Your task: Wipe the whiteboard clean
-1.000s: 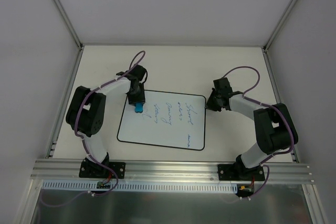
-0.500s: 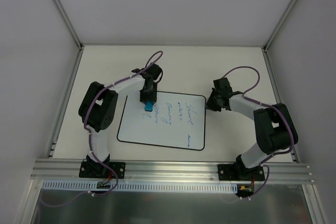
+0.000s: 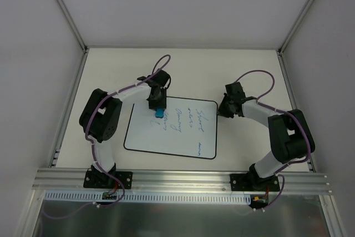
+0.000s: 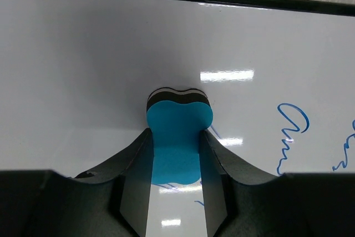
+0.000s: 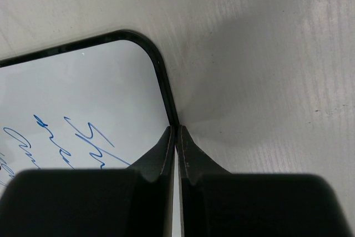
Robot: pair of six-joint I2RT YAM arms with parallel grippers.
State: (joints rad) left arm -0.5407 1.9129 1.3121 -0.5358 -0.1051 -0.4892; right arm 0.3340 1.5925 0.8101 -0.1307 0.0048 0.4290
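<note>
The whiteboard [image 3: 138, 137] lies flat on the table, white with a black border, with blue handwriting [image 3: 188, 120] across its middle and right. My left gripper [image 3: 157, 104] is shut on a blue eraser block [image 3: 159, 112] and presses it on the board's upper left part. In the left wrist view the eraser [image 4: 176, 142] sits between my fingers on the board [image 4: 83, 54], with blue strokes [image 4: 294, 120] to its right. My right gripper [image 3: 222, 109] is shut, its tips [image 5: 176, 130] on the board's black right border near the rounded top right corner [image 5: 141, 43].
The cream table top [image 3: 249, 65] is bounded by grey walls and metal posts. An aluminium rail [image 3: 183, 178] with both arm bases runs along the near edge.
My left gripper has slid the eraser to the right along the board's upper left part, and its elbow has shifted. The right arm has not moved.
</note>
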